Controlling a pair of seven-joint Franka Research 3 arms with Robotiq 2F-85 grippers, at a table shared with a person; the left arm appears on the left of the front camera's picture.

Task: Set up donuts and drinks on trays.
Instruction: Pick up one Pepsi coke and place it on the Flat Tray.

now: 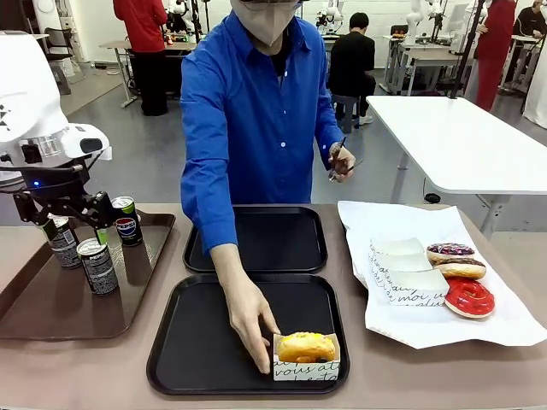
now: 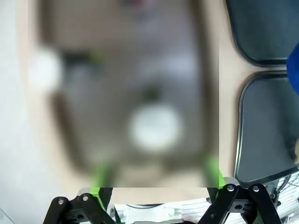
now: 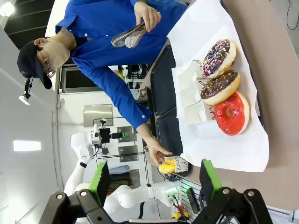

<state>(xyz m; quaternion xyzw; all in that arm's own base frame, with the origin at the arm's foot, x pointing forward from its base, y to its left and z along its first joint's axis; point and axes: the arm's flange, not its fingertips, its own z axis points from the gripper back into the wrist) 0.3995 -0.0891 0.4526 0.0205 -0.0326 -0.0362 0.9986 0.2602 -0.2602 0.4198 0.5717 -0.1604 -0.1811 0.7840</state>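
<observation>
A donut (image 1: 306,348) was held on the near tray (image 1: 197,342) by a hand (image 1: 248,320). The fingers of the left gripper (image 2: 156,174) and right gripper (image 3: 154,179) were spread, seemingly empty.

One donut (image 1: 306,348) lies on the near tray (image 1: 197,342), three other donuts (image 1: 460,270) on paper (image 1: 402,325) to its right.

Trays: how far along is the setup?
Done: one sleeved donut on the near tray, the person's hand beside it. In hand: left pincer open above the grey cans. Left: far tray awaits a donut; three donuts on the paper; cans on the brown tray.
</observation>
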